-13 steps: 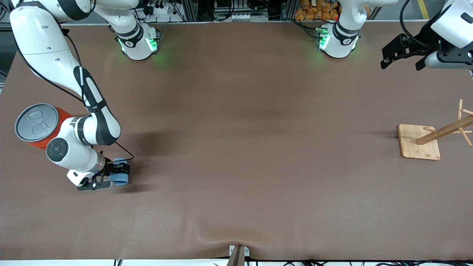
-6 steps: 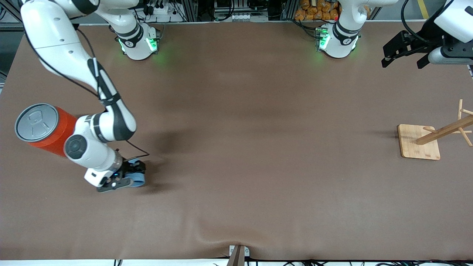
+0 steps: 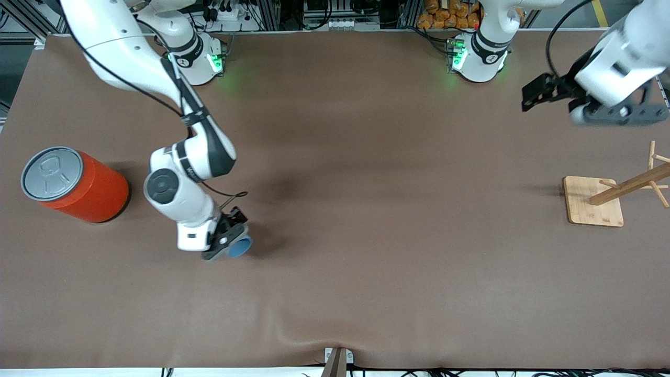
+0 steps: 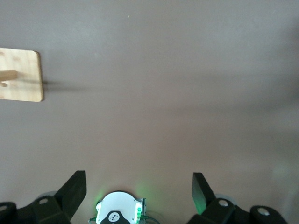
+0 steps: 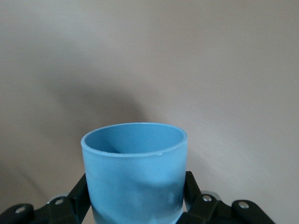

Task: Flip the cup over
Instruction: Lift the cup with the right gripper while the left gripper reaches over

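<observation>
My right gripper (image 3: 230, 241) is shut on the light-blue cup (image 3: 239, 247) and holds it above the brown table, its open mouth turned toward the front camera. In the right wrist view the cup (image 5: 134, 172) fills the space between the two black fingers (image 5: 79, 193), and its darker blue inside shows. My left gripper (image 3: 549, 93) is open and empty, up in the air over the table's corner by the left arm's base. In the left wrist view its fingers (image 4: 74, 189) stand wide apart above the bare table.
A big orange can with a grey lid (image 3: 73, 183) stands at the right arm's end of the table. A wooden rack on a square base (image 3: 594, 201) stands at the left arm's end, also in the left wrist view (image 4: 21, 74).
My right gripper has carried the cup away from the orange can toward the table's middle, lifting and turning it so its mouth faces the front camera. My left arm has shifted slightly.
</observation>
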